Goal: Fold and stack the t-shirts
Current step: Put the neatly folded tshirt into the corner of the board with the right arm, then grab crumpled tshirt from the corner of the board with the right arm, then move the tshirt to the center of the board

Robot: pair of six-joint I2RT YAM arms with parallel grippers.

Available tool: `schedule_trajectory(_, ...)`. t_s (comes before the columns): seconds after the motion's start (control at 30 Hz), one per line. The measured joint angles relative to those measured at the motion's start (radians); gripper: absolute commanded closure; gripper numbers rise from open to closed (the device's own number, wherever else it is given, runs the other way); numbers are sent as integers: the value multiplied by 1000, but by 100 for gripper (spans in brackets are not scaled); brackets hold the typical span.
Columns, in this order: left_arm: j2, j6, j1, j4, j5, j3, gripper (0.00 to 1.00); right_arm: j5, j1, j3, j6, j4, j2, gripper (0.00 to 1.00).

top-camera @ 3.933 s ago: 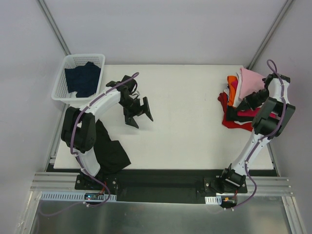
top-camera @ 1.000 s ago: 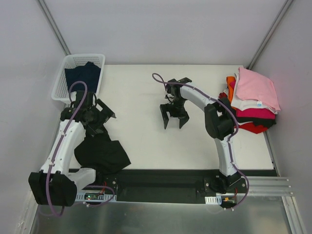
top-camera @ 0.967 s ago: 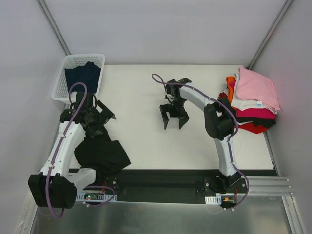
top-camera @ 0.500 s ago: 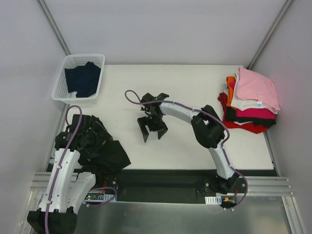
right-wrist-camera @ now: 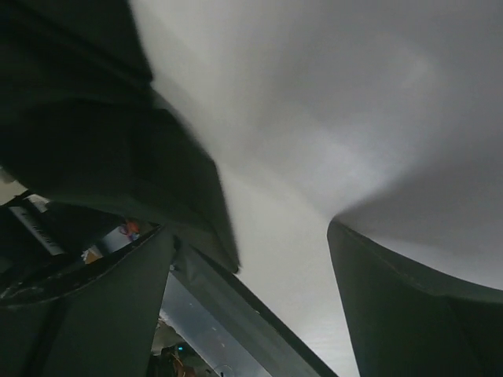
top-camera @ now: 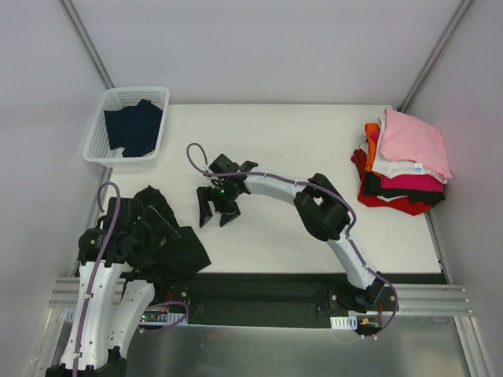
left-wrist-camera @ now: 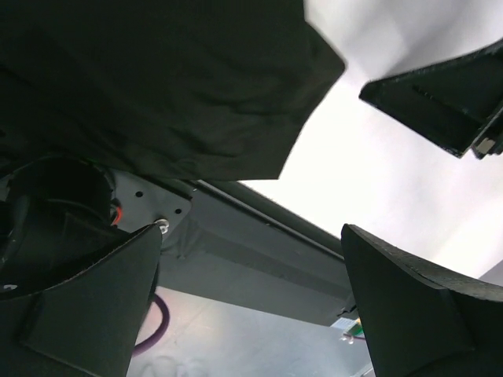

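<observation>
A crumpled black t-shirt (top-camera: 185, 251) lies at the table's near-left corner, hanging over the front edge. My left gripper (top-camera: 151, 226) hovers over its left part, open with nothing between the fingers; in the left wrist view the black t-shirt (left-wrist-camera: 157, 94) fills the upper left, above the left gripper (left-wrist-camera: 251, 314). My right gripper (top-camera: 216, 209) stands open just right of the shirt, holding nothing. The right wrist view shows the black t-shirt (right-wrist-camera: 86, 133) to the left of the right gripper (right-wrist-camera: 251, 306). A folded stack of t-shirts (top-camera: 405, 157), pink on top, sits at the far right.
A white basket (top-camera: 100, 133) at the back left holds a dark navy t-shirt (top-camera: 132, 126). The white table (top-camera: 314, 149) ends in a dark front rail (top-camera: 259, 283). The right gripper's fingers (left-wrist-camera: 440, 102) show at the upper right of the left wrist view.
The right arm has swept left across the table towards the black t-shirt. The left arm has pulled back to the near-left corner over that shirt.
</observation>
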Motion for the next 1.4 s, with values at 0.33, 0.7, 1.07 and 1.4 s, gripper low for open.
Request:
schedule_trajectory(0.33, 15, 15, 0, 58, 11, -87, 1, -127, 155, 48, 109, 209, 81, 51)
schedule_trajectory(0.7, 80, 37, 0, 105, 11, -87, 1, 7, 164, -88, 117, 114, -5, 99)
schedule_trajectory(1.07, 326, 36, 0, 361, 98, -77, 1, 311, -182, 48, 47, -196, -328, 99)
schedule_trajectory(1.4, 377, 34, 0, 507, 164, -79, 1, 404, -192, 63, -20, -288, -354, 99)
